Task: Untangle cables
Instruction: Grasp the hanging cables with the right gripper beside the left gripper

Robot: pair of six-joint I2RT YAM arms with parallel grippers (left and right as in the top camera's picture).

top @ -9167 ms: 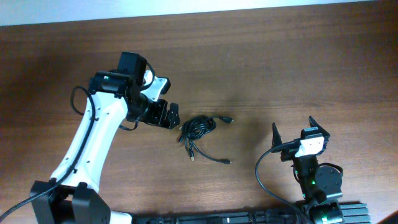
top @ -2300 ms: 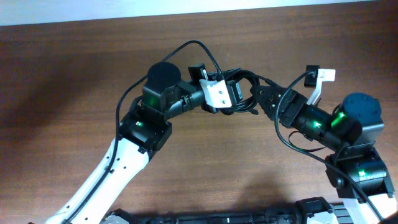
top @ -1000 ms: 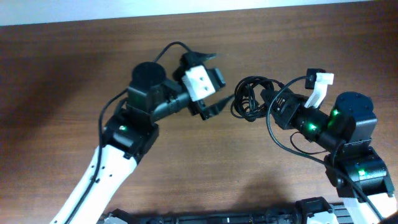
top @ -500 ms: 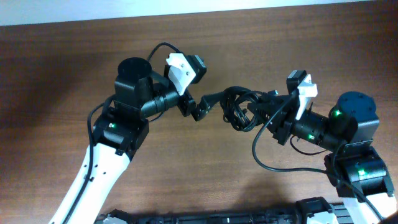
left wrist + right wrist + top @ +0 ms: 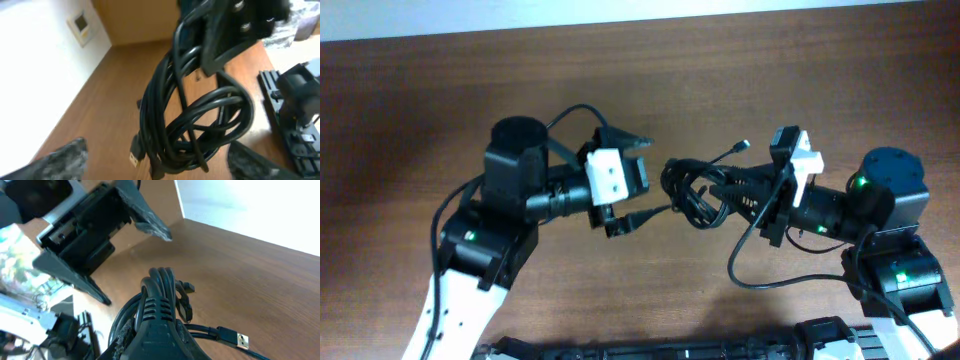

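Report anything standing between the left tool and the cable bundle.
Nothing visible does. The cable bundle hangs in the air from the right tool, straight ahead of the open left tool. The left wrist view shows only bare space between them.

white links [image 5: 445,300], black joints [image 5: 515,160], green leds [image 5: 865,182], black-fingered left tool [image 5: 635,185]

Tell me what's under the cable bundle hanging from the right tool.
Wooden table shows beneath the cables, which hang from the right tool with a plug dangling near the bottom. From overhead, the loops cover the spot directly below them, so that patch cannot be checked.
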